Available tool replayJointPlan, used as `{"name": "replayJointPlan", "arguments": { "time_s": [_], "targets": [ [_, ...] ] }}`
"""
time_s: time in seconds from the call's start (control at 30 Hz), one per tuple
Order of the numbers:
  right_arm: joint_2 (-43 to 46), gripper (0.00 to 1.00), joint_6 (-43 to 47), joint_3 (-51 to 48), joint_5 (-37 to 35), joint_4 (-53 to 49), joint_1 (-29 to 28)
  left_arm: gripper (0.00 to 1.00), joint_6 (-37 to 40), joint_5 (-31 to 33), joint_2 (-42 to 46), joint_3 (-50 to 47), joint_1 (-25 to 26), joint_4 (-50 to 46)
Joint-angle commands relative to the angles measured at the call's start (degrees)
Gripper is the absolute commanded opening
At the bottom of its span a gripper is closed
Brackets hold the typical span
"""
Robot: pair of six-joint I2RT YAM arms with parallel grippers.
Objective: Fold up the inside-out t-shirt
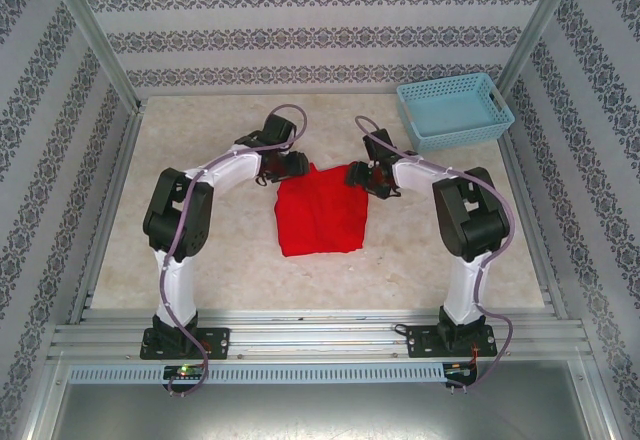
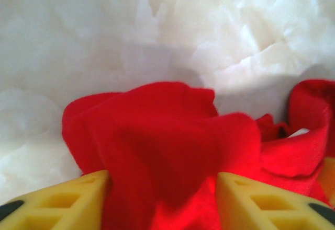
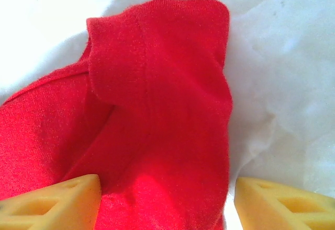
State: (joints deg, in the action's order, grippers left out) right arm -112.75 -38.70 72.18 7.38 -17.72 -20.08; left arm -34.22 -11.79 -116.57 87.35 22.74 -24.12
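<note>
The inside-out t-shirt (image 1: 320,215) lies in a red, roughly square bundle in the middle of the table. My left gripper (image 1: 290,167) sits at its far left corner and my right gripper (image 1: 358,175) at its far right corner. In the left wrist view a raised, wrinkled fold of the t-shirt (image 2: 157,130) stands between the yellow fingers (image 2: 68,204) of my left gripper (image 2: 162,176), whose jaws are apart. In the right wrist view a flat flap of the t-shirt (image 3: 157,83) lies under my open right gripper (image 3: 167,183), with bare table between the cloth and the right finger (image 3: 282,204).
A light blue plastic basket (image 1: 455,110) stands at the far right corner of the table. Metal frame posts and patterned walls enclose the pale tabletop (image 1: 200,140). Both arm bases are bolted to the near rail.
</note>
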Motion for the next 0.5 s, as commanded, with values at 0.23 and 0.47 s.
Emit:
{"name": "replayJointPlan", "arguments": {
  "time_s": [0.23,0.47],
  "targets": [
    [-5.35,0.43,2.75,4.70,3.14,7.20,-1.14,0.21,2.18,-0.58,-0.41,4.70,-0.63,-0.57],
    [-1.12,0.22,5.18,4.37,1.35,7.65,-2.01,0.11,2.22,-1.42,3.21,2.79,-0.62,0.34]
  ]
}}
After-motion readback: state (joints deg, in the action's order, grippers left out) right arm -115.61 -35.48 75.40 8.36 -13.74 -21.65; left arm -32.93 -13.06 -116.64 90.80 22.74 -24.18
